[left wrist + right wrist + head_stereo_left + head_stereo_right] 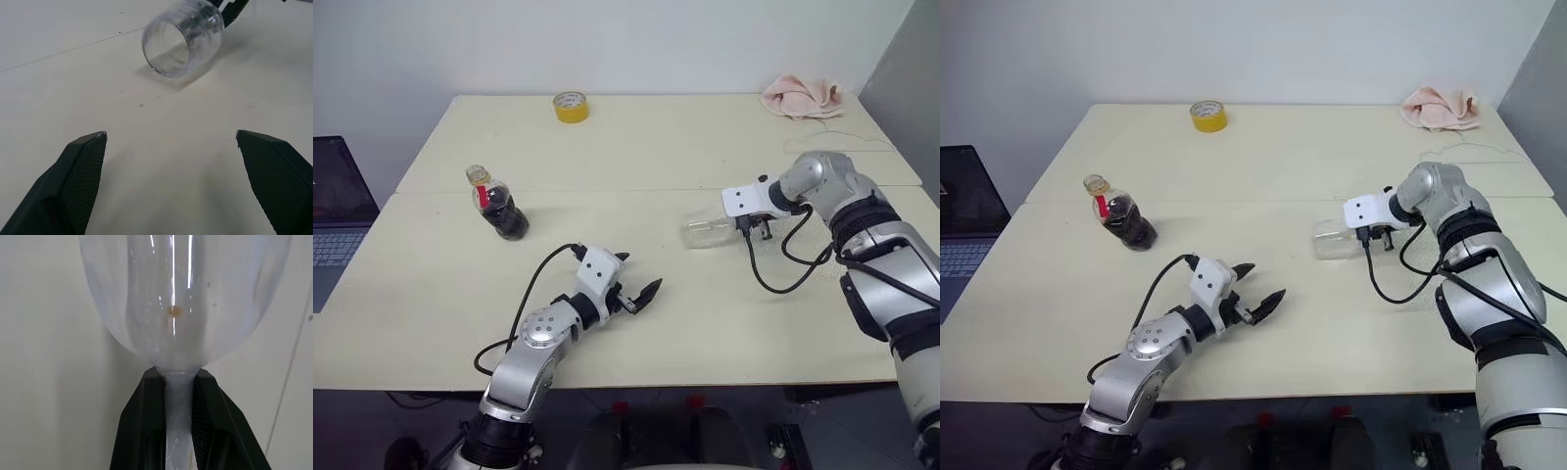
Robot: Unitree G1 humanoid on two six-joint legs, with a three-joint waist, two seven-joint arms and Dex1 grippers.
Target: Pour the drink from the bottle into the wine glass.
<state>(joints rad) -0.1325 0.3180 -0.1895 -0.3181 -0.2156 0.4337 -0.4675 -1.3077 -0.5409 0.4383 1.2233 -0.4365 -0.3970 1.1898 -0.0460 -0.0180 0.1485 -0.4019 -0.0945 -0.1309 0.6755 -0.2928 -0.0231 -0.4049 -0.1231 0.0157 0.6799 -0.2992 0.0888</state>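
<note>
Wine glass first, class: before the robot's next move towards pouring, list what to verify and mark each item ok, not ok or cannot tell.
1. Wine glass upright: not ok, it lies on its side on the table.
2. Right gripper closed on the stem: ok.
3. Glass empty: ok.
4. Left gripper open and free: ok.
5. Bottle standing, holding dark drink: ok.
6. Bottle cap off: cannot tell.
</note>
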